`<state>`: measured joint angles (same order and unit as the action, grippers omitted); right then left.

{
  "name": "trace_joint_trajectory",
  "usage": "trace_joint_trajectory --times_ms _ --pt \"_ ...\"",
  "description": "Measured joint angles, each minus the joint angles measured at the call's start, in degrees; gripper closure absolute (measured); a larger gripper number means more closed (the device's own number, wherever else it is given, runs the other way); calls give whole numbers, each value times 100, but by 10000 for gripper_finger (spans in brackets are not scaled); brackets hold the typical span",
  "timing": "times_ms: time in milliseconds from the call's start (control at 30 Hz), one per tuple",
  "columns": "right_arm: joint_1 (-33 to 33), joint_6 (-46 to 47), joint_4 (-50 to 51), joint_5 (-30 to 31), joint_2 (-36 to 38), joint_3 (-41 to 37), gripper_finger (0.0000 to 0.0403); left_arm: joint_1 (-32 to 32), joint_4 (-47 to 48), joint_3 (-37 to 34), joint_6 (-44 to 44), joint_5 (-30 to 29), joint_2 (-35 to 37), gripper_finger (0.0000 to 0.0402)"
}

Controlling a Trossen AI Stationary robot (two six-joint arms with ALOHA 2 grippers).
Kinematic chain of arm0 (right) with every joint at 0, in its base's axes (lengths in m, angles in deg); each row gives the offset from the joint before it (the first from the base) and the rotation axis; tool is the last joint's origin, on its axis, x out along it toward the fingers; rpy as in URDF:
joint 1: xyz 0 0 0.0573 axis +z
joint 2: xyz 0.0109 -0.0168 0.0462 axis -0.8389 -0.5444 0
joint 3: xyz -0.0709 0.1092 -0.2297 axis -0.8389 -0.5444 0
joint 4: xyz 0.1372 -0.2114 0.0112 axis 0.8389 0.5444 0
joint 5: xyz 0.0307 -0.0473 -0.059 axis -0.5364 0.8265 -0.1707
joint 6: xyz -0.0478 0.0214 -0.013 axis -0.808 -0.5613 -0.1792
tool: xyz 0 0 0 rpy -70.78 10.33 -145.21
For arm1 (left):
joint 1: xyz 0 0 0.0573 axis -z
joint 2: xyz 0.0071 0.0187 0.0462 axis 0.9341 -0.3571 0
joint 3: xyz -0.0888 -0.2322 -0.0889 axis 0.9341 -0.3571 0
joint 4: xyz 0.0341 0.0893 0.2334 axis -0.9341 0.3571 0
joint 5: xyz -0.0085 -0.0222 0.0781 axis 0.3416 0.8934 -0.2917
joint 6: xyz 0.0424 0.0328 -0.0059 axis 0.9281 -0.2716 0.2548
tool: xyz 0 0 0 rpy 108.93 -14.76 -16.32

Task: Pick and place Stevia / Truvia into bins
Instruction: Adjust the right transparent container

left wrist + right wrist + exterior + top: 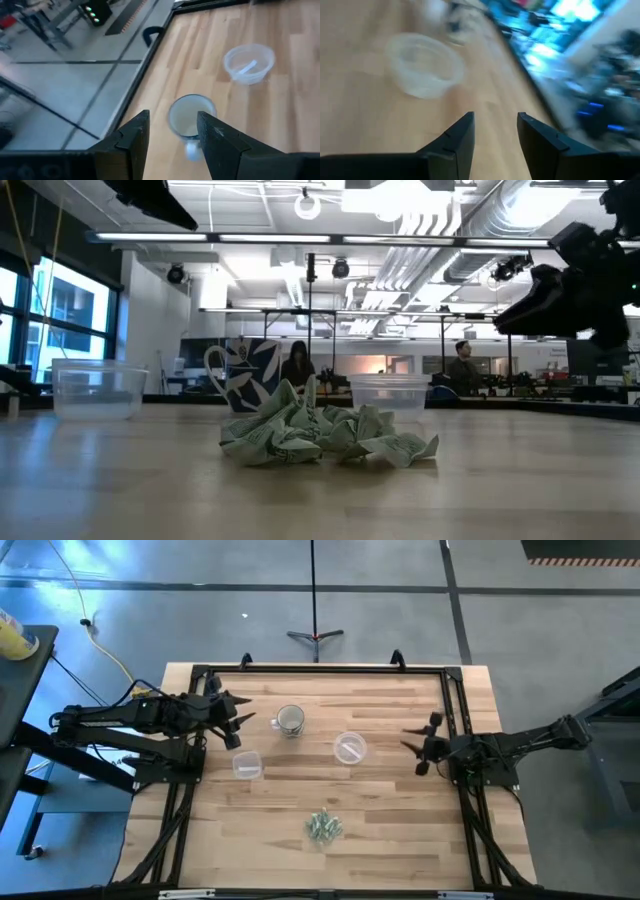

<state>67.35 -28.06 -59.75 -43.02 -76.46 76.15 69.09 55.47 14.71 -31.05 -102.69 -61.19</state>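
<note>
The Stevia / Truvia sachets (324, 827) lie as a crumpled pale green heap near the table's near edge, resting on the wood in the low view (320, 435). The squarish tub (247, 765) stands left of centre, and the round tub (350, 748) right of centre, with a pale strip inside it (246, 66). My left gripper (235, 718) hovers open above the far left part of the table, beside the ceramic mug (290, 720). My right gripper (420, 747) hovers open to the right of the round tub (425, 70). Both touch nothing.
The ceramic mug (191, 120) stands on the table beyond my left fingers. A black frame (320, 670) runs round the table's far and side edges. Bare wood lies between the tubs and the sachet heap. People sit in the room behind (298, 365).
</note>
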Motion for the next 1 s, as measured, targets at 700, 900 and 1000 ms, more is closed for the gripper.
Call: trace_joint_trajectory --times_ms 700,900,1000 --pt "2 -2476 -90 766 -28 -13 263 -2 -1301 4 -3950 237 -328 202" --pt "0 -1780 -776 56 -31 -15 263 0 -1241 4 -3898 250 -522 202" --pt "1 -1744 -794 -343 -35 -15 263 0 -1268 4 -3883 256 -610 202"
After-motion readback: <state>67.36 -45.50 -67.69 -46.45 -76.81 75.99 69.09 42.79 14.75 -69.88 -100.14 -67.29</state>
